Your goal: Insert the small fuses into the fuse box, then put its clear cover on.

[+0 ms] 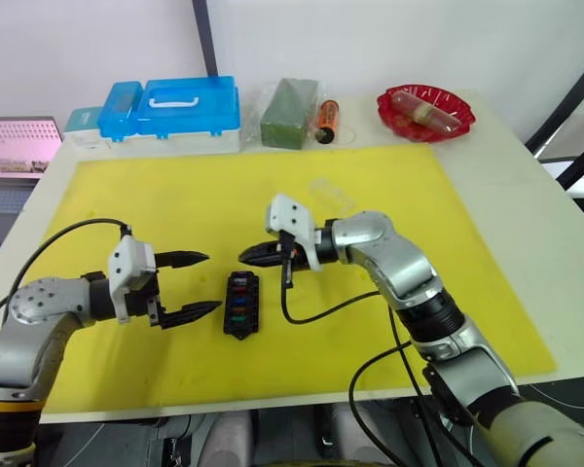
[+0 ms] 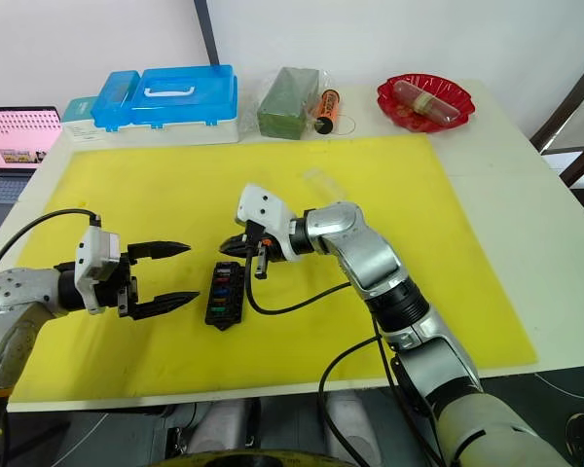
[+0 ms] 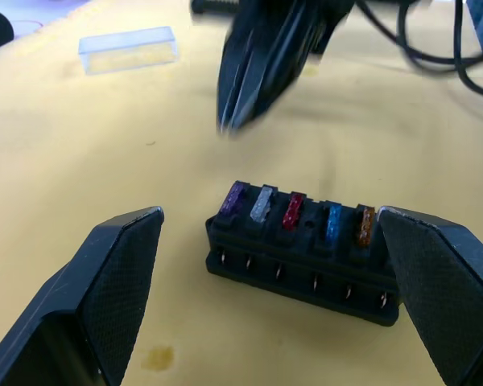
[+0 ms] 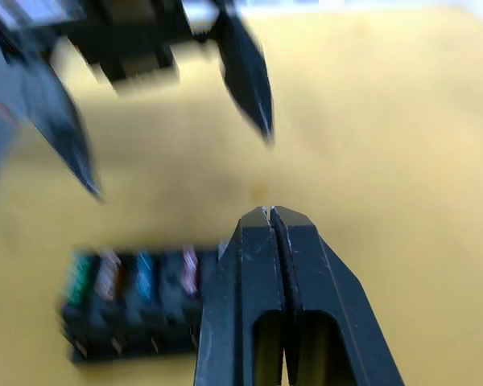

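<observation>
Bright, even light falls from above, leaving only soft, short shadows on the yellow mat [image 1: 273, 195] that covers the white desk [image 1: 526, 204]. In the right wrist view the small black rectangular fuse box [image 4: 137, 301] and the left claw [image 4: 169, 121] are smeared by motion blur. In the left wrist view the right claw [image 3: 245, 96] is blurred too, while the box there stays sharp.

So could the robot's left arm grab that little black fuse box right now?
Probably yes: the left gripper is open and level with the fuse box, with bare yellow mat between. The right gripper is shut, just beyond the box.

Your left end effector [image 1: 193, 286] and right end effector [image 1: 248, 256] flank the fuse box [image 1: 241, 304]; the clear cover lies on the yellow mat [image 1: 175, 195] beyond.
</observation>
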You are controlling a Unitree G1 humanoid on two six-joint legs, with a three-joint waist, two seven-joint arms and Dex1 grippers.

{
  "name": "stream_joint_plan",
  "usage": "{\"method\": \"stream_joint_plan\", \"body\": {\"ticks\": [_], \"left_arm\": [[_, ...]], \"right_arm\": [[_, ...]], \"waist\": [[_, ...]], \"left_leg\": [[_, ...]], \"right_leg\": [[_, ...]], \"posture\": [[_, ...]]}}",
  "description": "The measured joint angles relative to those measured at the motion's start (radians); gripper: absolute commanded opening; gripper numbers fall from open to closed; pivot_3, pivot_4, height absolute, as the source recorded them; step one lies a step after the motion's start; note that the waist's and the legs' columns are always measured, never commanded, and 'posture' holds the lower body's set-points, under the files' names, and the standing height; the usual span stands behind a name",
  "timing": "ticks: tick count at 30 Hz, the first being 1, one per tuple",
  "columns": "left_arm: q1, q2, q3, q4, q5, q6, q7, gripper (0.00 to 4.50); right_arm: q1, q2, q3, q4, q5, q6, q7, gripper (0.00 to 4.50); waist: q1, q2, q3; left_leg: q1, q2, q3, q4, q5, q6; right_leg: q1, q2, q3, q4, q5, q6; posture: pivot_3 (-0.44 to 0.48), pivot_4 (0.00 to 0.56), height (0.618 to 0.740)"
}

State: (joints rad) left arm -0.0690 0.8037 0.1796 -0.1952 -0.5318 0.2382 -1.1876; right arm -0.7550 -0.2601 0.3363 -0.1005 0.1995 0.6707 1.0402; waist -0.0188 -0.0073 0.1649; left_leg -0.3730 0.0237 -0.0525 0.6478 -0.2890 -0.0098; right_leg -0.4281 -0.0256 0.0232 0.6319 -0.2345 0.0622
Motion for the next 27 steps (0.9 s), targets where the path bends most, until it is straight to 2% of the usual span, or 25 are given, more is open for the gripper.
{"method": "stream_joint_plan", "body": {"ticks": [1, 3, 5, 9, 15, 20, 27], "left_arm": [[-0.011, 0.000, 0.001, 0.006, 0.000, -0.005, 0.001, 4.50], [-0.026, 0.001, 0.012, 0.017, 0.000, -0.012, 0.009, 4.50], [-0.060, 0.001, 0.034, 0.055, 0.002, -0.029, 0.020, 4.50], [-0.110, 0.024, 0.101, 0.152, 0.024, -0.078, 0.045, 4.50], [-0.118, 0.024, 0.169, 0.309, 0.064, -0.151, 0.081, 4.50], [-0.063, 0.035, 0.234, 0.406, 0.084, -0.209, 0.093, 4.50], [-0.036, 0.016, 0.243, 0.419, 0.086, -0.243, 0.113, 4.50]], "right_arm": [[0.001, -0.011, -0.006, -0.022, 0.007, 0.014, -0.008, 0.04], [0.006, -0.045, -0.022, -0.054, 0.013, 0.029, -0.025, 0.43], [0.053, -0.127, -0.070, -0.085, 0.002, 0.001, -0.058, 0.93], [0.186, -0.277, -0.208, -0.075, -0.020, -0.059, -0.117, 2.38], [0.343, -0.430, -0.400, -0.018, -0.020, -0.179, -0.161, 4.47], [0.433, -0.470, -0.502, 0.049, -0.019, -0.265, -0.195, 4.47], [0.456, -0.464, -0.506, 0.078, -0.011, -0.278, -0.231, 4.47]], "waist": [[0.000, 0.000, 0.000], [0.004, 0.000, 0.000], [0.012, -0.001, 0.001], [0.006, -0.002, 0.002], [-0.002, -0.002, 0.002], [-0.001, -0.002, 0.002], [0.004, -0.002, 0.002]], "left_leg": [[0.000, 0.000, 0.000, 0.000, 0.000, 0.000], [0.000, 0.000, 0.000, 0.000, 0.000, 0.000], [-0.001, -0.001, -0.001, 0.001, 0.000, 0.000], [-0.001, -0.002, 0.001, 0.000, 0.000, 0.000], [0.000, 0.000, 0.001, -0.001, 0.000, 0.000], [0.000, 0.000, 0.002, -0.001, 0.000, 0.000], [0.000, 0.000, 0.002, 0.000, 0.000, 0.000]], "right_leg": [[0.000, 0.000, 0.000, 0.000, 0.000, -0.001], [0.000, -0.001, 0.000, 0.000, -0.001, -0.001], [0.001, -0.001, -0.001, -0.002, -0.001, -0.002], [0.001, -0.002, 0.000, -0.002, -0.001, -0.002], [0.000, 0.001, 0.000, -0.001, 0.000, 0.000], [0.000, 0.000, 0.001, -0.001, -0.001, -0.001], [0.000, 0.000, 0.001, -0.001, 0.000, -0.001]], "posture": [[0.000, 0.150, 0.740], [0.000, 0.150, 0.740], [0.000, 0.150, 0.740], [0.000, 0.150, 0.740], [0.000, 0.150, 0.740], [0.000, 0.150, 0.740], [0.000, 0.150, 0.740]]}}
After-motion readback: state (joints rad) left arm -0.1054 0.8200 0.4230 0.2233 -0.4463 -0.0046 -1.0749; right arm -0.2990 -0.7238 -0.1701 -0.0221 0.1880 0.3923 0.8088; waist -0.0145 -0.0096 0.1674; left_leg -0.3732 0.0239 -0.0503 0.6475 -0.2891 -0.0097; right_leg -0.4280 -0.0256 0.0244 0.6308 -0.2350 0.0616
